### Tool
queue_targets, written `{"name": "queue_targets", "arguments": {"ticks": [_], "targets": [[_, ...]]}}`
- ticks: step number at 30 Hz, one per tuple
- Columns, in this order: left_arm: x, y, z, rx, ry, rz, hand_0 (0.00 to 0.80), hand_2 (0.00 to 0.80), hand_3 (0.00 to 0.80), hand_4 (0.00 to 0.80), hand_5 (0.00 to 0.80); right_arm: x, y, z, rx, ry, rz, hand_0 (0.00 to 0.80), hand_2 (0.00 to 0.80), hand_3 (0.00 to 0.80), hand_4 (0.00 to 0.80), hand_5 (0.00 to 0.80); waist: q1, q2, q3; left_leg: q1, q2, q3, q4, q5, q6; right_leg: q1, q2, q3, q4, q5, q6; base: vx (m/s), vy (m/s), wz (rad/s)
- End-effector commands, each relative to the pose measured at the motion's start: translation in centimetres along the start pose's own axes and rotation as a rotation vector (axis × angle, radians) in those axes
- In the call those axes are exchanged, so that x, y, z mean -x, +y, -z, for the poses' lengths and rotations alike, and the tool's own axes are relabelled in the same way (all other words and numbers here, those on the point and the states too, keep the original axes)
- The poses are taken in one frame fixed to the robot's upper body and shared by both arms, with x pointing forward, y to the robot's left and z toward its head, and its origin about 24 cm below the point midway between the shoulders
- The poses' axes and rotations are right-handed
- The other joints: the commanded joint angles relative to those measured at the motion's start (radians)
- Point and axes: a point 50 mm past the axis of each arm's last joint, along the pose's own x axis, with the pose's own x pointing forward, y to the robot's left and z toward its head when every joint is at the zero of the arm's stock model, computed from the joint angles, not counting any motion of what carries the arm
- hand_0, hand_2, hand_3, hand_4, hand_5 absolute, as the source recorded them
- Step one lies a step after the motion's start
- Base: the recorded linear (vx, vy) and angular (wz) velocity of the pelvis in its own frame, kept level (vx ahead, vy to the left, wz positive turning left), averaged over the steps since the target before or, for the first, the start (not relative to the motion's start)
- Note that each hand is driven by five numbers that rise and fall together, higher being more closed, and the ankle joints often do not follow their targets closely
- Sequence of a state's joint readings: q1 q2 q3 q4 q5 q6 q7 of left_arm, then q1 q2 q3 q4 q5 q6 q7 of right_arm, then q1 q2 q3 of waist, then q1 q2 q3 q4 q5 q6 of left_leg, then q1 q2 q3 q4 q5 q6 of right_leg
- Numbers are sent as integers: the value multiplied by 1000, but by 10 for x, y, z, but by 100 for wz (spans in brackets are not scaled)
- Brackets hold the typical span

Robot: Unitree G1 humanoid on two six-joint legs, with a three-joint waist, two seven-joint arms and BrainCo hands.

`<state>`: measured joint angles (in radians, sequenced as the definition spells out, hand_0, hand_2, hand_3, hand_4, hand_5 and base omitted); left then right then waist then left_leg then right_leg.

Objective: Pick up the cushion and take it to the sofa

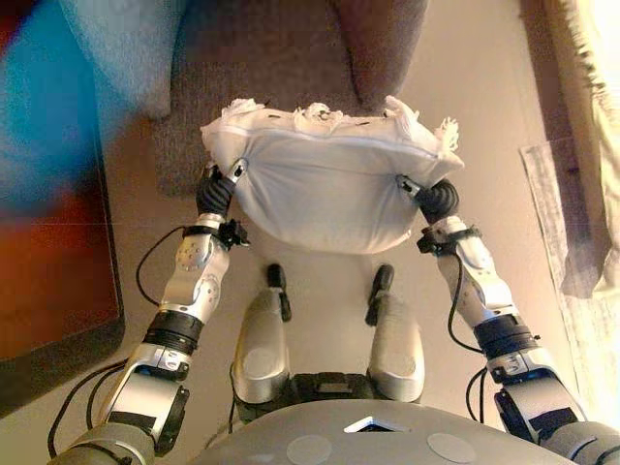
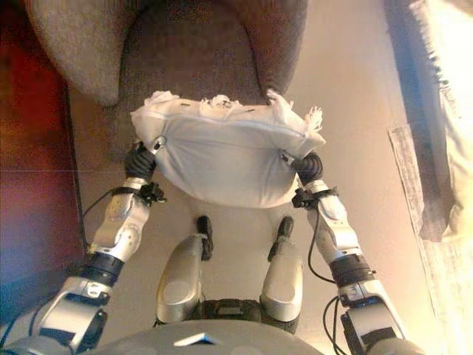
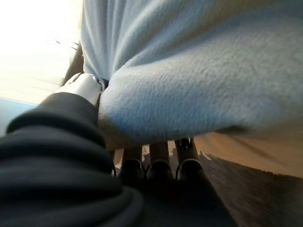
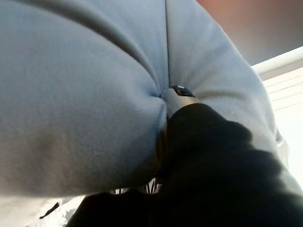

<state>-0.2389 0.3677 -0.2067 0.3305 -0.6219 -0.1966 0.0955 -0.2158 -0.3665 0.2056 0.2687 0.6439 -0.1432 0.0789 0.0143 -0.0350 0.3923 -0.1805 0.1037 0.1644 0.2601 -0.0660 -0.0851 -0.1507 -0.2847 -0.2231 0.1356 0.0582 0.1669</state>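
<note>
my left hand [image 1: 231, 175] and right hand [image 1: 412, 185] pinch the pale cushion [image 1: 329, 179] by its sides (thumbs dug in, fingers beneath), right before the brown sofa [image 1: 266, 53].

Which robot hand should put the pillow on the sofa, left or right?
Neither alone. The left hand and right hand each grip one end of the white cushion, right before the brown sofa, so both should probably lower it together.

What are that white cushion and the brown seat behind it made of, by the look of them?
The cushion looks like soft matte fleece or brushed cloth: the left wrist view shows a fine nap, and it dimples where the left hand and right hand press in. Tufted fringe lines its far edge. The sofa seems upholstered in coarse, dull brown woven fabric, with a grainy texture and no sheen.
</note>
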Motion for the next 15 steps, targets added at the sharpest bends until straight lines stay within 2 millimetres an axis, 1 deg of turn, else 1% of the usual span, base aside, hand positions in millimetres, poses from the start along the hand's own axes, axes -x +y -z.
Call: {"name": "queue_targets", "arguments": {"ticks": [1,4,8,11,14,15], "targets": [[7,-2,-12,33,-81,27,800,800,800,800,800,8,5,-15,-57,-104,-20,800,800,800,800,800,23,-12,-213,51,-21,-29,-63,10,23,58,3,-27,-72,25,23,142,-65,-9],[16,3,-4,59,-47,5,800,800,800,800,800,15,11,-4,-48,-54,-13,800,800,800,800,800,28,-10,-265,104,-8,-20,-81,11,20,109,22,-24,-80,7,11,118,-34,-14],[20,10,2,89,-12,-11,800,800,800,800,800,20,16,7,-73,-4,-17,800,800,800,800,800,26,0,-304,167,3,-16,-104,11,17,159,26,-17,-63,-22,2,116,29,-9],[21,9,9,75,17,5,800,800,800,800,800,22,15,14,-105,26,-12,800,800,800,800,800,26,3,-332,220,-3,-8,-138,6,20,207,16,-30,-76,-25,9,124,94,0],[19,7,9,53,23,20,800,800,800,800,800,19,14,13,-125,28,-12,800,800,800,800,800,29,1,-347,243,-16,-7,-157,-1,25,226,1,-38,-86,-17,14,72,130,4],[16,6,7,46,22,29,800,800,800,800,800,17,13,11,-133,22,-9,800,800,800,800,800,30,1,-352,249,-26,-7,-161,-6,30,229,-11,-39,-85,-10,16,53,171,6]]}}
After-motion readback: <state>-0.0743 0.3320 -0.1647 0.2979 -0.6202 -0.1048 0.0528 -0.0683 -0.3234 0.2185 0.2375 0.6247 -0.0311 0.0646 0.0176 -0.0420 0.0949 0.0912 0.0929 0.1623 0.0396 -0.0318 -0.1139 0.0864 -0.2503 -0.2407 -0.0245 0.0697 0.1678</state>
